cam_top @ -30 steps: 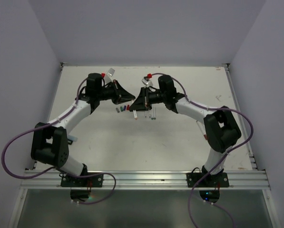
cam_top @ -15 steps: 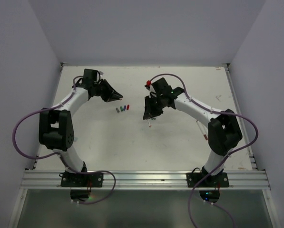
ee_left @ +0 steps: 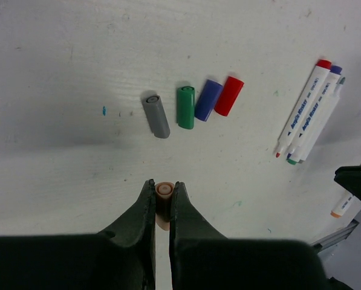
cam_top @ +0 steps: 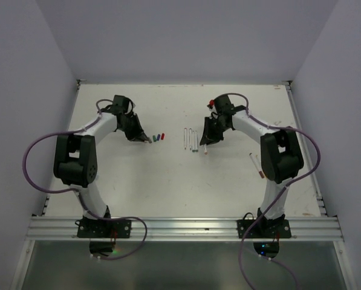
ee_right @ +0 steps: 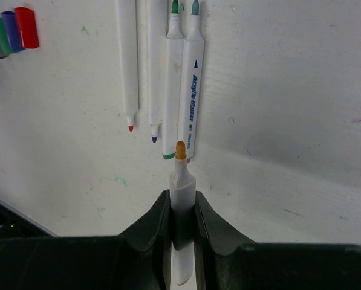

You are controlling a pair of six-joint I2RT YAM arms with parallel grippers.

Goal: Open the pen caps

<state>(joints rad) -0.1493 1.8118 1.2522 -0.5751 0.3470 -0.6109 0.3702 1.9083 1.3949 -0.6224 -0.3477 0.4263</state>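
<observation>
Left tool (ee_left: 162,196) is clamped tight on a stubby orange cap (ee_left: 164,190), its round open end facing the wrist camera, over the white, scuffed worktop (ee_left: 65,54). Just past it, four loose caps (ee_left: 185,107) lie in a row. They are smooth plastic cylinders: grey, green, blue, red, the last three touching. Right tool (ee_right: 182,202) pinches a slim white pen (ee_right: 180,172) with its bare orange felt tip poking out. Four uncapped pens (ee_right: 186,78) lie side by side beyond it, with pale matte barrels.
</observation>
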